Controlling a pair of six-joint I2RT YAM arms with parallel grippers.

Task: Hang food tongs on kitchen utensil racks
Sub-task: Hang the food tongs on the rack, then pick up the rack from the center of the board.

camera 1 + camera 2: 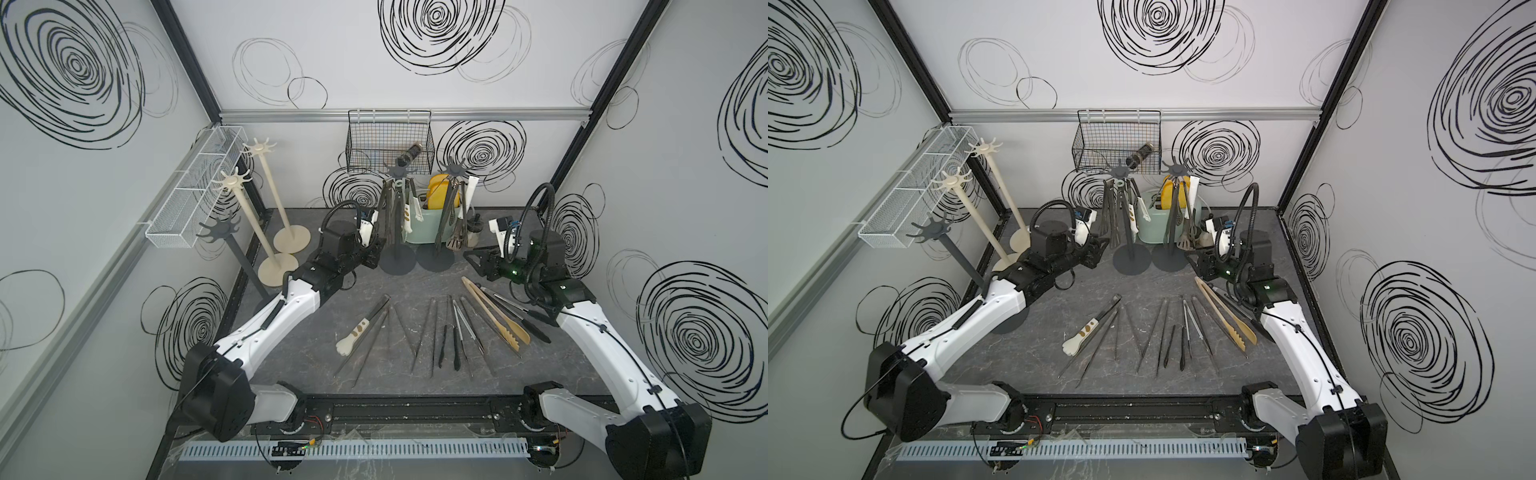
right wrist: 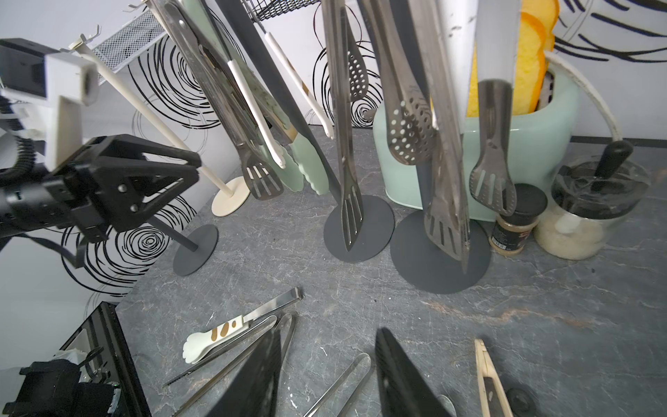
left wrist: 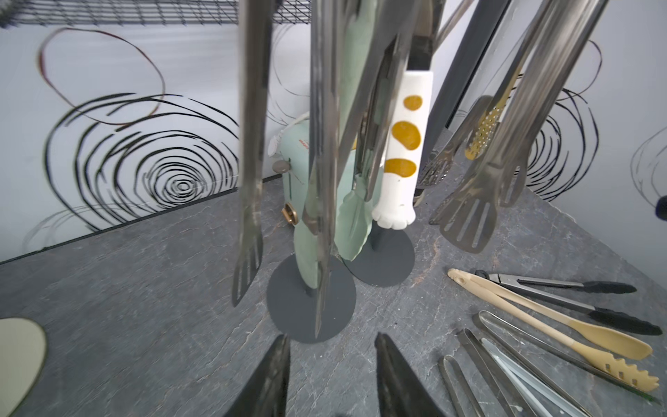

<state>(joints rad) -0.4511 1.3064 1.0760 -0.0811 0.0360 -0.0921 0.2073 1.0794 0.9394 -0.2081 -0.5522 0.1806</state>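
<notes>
A dark grey veined table (image 1: 291,349) is enclosed by white walls (image 1: 332,62) scrawled with black swirls. Food tongs (image 1: 347,344) are fanned across its middle, and others are hung on two dark kitchen utensil racks (image 1: 399,264) at the back. The left gripper (image 3: 332,339) and the right gripper (image 2: 328,334) are seen parted and empty.

I see glossy steel on the hanging tongs (image 3: 465,224) and a matt dark grey finish on the racks (image 3: 288,307). The tan tongs (image 3: 606,337) look wooden; the table (image 3: 144,289) resembles matt grey stone.
</notes>
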